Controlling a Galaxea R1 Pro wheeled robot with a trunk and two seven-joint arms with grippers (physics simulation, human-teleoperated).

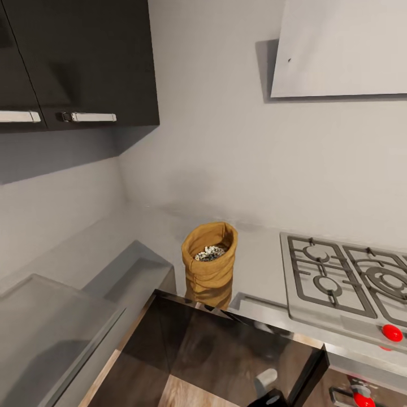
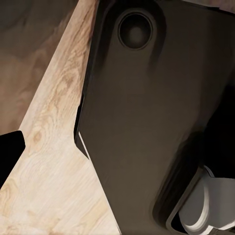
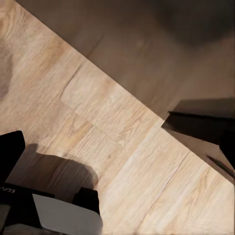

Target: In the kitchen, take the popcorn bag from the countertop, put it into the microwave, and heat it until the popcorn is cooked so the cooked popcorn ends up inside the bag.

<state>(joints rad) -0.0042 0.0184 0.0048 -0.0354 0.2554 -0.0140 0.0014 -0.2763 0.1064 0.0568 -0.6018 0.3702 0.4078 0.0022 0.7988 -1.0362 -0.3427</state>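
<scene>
A light wood floor [image 3: 122, 147] is seen across most of the right wrist view, its planks running diagonally and marked with grain and seams. One part of the floor is covered by a broad, darker shadow [image 3: 161, 44], bounded by a straight diagonal edge. A dark, angular body [image 3: 205, 122] is seen at one side, with a thin pale edge along it; what it is cannot be told. A black part [image 3: 10, 152] is cut off by the frame at the opposite side. Near it, a black and white piece [image 3: 54, 213] is seen, and a rounded shadow [image 3: 58, 176] is cast on the planks beside it. Whether the gripper's jaws are apart or closed cannot be told.
</scene>
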